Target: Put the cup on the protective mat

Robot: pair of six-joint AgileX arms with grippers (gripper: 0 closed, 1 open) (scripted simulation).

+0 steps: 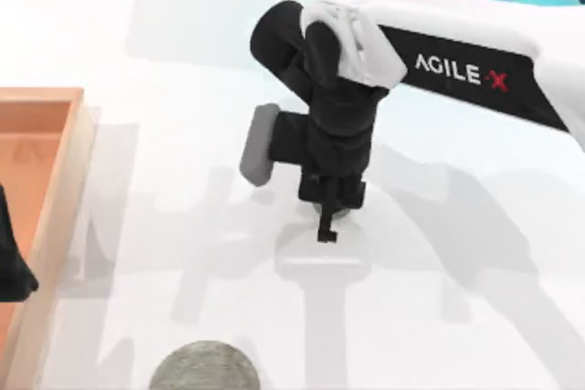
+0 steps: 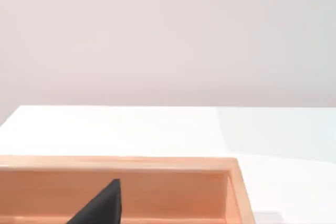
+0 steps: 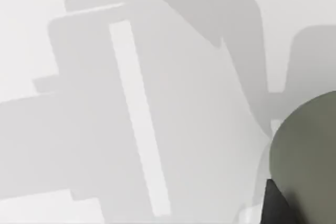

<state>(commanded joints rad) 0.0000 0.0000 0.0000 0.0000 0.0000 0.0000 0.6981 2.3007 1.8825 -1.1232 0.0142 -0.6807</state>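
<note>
The cup [image 3: 310,156] is sitting under the right gripper [image 1: 331,216] near the table's middle. From above, the arm's wrist is covering nearly all of it. In the right wrist view its olive-grey, matte, rounded side is showing beside a dark finger [image 3: 275,205]. Whether the fingers are spread or pressed on the cup cannot be told.

Handling, as a judgement: the cup is looking rigid, small and probably light. Its straight, handle-less wall is offering no catch, so the hold should be taken across the wall at mid-height, fingers on opposite sides. The matte finish should be giving fair friction. A pinch near the rim risks tipping it.

The mat [image 1: 203,367] is lying flat at the table's near edge, well apart from the cup, toward the left of it. It is a round, speckled grey disc with a stone-like surface, partly cut off by the picture's edge. Its flat top should be seating the cup steadily if the cup is set down upright.

The table [image 1: 457,299] is white and smooth, crossed by arm shadows.

The tray [image 1: 55,189] is orange wood with raised walls, at the table's left. The left gripper [image 1: 11,262] is parked over it; its finger state cannot be told.
</note>
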